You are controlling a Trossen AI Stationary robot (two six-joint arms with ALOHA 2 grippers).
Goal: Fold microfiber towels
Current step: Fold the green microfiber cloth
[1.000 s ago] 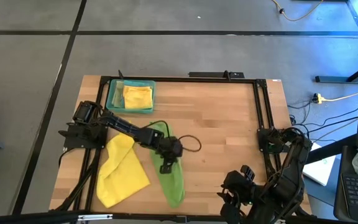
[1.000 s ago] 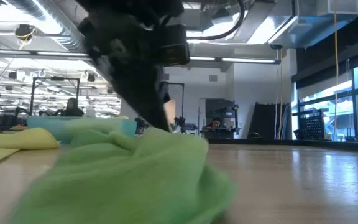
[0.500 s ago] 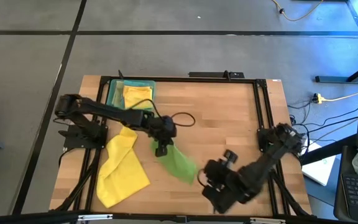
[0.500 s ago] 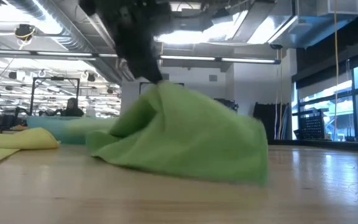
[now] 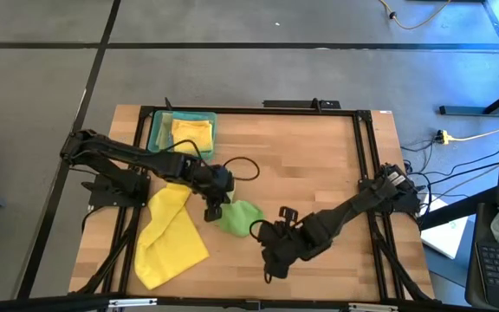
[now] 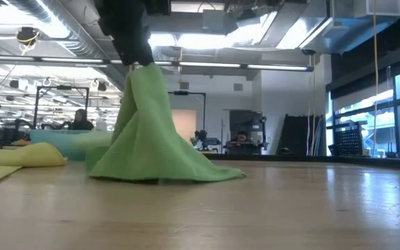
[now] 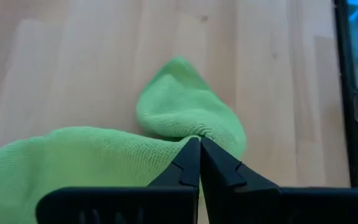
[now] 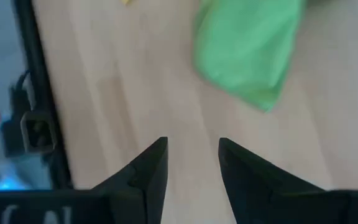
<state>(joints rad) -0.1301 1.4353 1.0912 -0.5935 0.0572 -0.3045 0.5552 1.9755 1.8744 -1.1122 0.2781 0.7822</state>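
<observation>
1. No brand, label or legible writing shows on the cloths, the tray or the arms.
2. Nearest the front edge of the table – the right gripper [image 5: 271, 260], at about 6 o'clock from the table's middle, hovering over bare wood. Its fingers [image 8: 148, 171] stand apart with nothing between them; the wrist view shows only wood in the gap, the green cloth lying apart beyond.
3. At about 8 o'clock: a yellow towel [image 5: 170, 236], spread loosely on the wood, one corner running up toward the left arm.
4. Near the middle, slightly toward 8 o'clock – the bright green towel [image 5: 237, 216]. The left gripper [image 5: 214, 206] is pinched tight on its upper edge; the fingers [image 7: 191, 163] meet with cloth caught between. In the low view the towel [image 6: 151, 132] hangs as a tall peak from the gripper, its hem pooled on the table.
5. At about 11 o'clock: a teal tray [image 5: 158, 137] against the far left corner, with a second yellow towel [image 5: 191, 134] folded inside.
6. Surface: a pale wood-plank table [image 5: 310, 165] inside a black frame [image 5: 366, 156]; a dark cable loops just beside the left gripper.
7. Beyond, in the low view – a large open workshop with ceiling ducts and strip lights, dark equipment racks, tall windows on the right, and a person [image 6: 80, 119] seated far off at the left.
</observation>
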